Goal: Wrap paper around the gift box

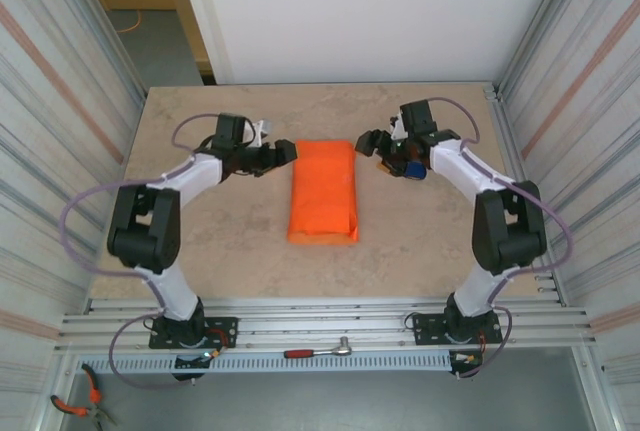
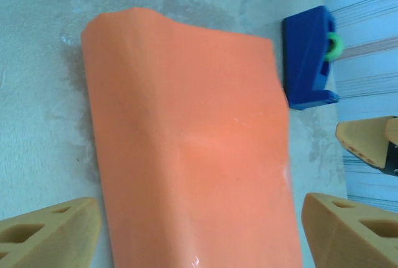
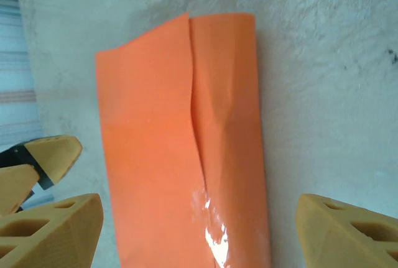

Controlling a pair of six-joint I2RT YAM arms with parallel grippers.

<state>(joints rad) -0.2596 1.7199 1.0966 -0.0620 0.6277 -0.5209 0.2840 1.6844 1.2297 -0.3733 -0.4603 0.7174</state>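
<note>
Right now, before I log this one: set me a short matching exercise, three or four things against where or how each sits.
Things:
1. paper
2. tape dispenser
3. left gripper
4. ratchet wrench

Places or states:
A. on the metal rail near the arm bases
B. folded into a long orange bundle at mid-table
C. open, at the bundle's far left corner
D. blue, standing beside the bundle's right side

Pairs: 1-B, 2-D, 3-C, 4-A
</note>
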